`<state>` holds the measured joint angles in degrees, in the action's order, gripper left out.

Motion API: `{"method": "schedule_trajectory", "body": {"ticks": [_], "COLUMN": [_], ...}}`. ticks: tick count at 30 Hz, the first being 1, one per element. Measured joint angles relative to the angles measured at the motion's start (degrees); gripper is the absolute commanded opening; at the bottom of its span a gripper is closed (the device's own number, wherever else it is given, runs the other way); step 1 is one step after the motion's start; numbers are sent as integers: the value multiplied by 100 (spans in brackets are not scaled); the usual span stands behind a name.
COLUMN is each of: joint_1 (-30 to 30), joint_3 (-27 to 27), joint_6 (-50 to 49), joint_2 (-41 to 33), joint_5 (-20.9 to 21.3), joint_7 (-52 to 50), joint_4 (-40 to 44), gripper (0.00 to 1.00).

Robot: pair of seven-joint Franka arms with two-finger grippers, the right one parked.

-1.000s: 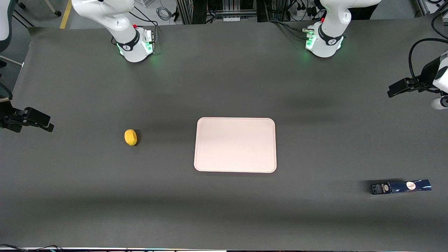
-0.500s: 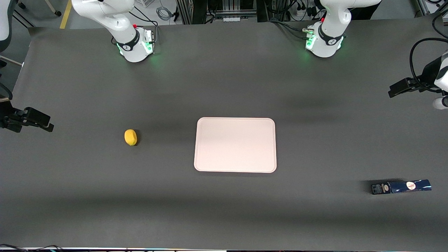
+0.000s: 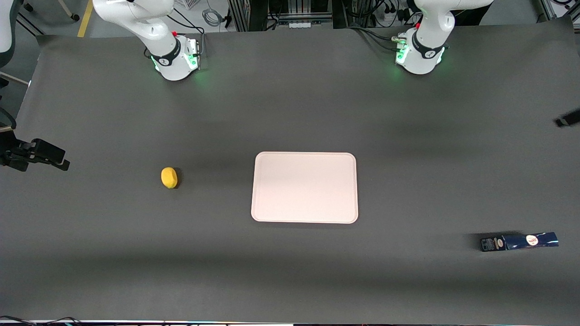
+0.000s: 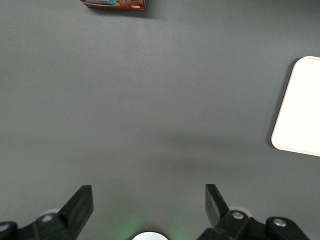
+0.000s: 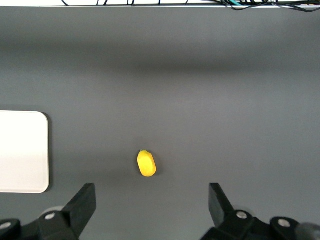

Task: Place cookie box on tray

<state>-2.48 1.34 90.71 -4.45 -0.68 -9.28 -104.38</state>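
Observation:
The cookie box (image 3: 519,241), a long narrow navy carton with a round white-and-red logo, lies flat on the table toward the working arm's end, nearer to the front camera than the tray. Its reddish-brown face (image 4: 116,4) shows in the left wrist view. The pale pink tray (image 3: 304,187) (image 4: 302,107) lies flat in the middle of the table with nothing on it. My left gripper (image 4: 148,201) hangs open above bare mat, well apart from box and tray, holding nothing. In the front view only a dark piece of it (image 3: 568,119) shows at the frame's edge.
A small yellow rounded lump (image 3: 169,177) (image 5: 146,163) sits on the mat beside the tray, toward the parked arm's end. Both arm bases (image 3: 419,54) stand at the table's edge farthest from the front camera.
In the front view the left gripper and its cables have slid outward toward the frame's edge; only a small dark piece remains visible. Box, tray and lump have not moved.

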Motion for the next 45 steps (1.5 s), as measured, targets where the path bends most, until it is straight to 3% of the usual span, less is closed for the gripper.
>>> {"method": "schedule_trajectory", "body": {"ticks": [12,27,45], "joint_1": [-52,-117,-339], "joint_3": [599,1474,1506], "joint_6": [-75,809,2785], "joint_2": [440,2253,3929], "joint_5": [6,-35,-968], "joint_7": [-58,-362,-258], "joint_4": [696,1940,2668], "gripper": [100,100,100]}}
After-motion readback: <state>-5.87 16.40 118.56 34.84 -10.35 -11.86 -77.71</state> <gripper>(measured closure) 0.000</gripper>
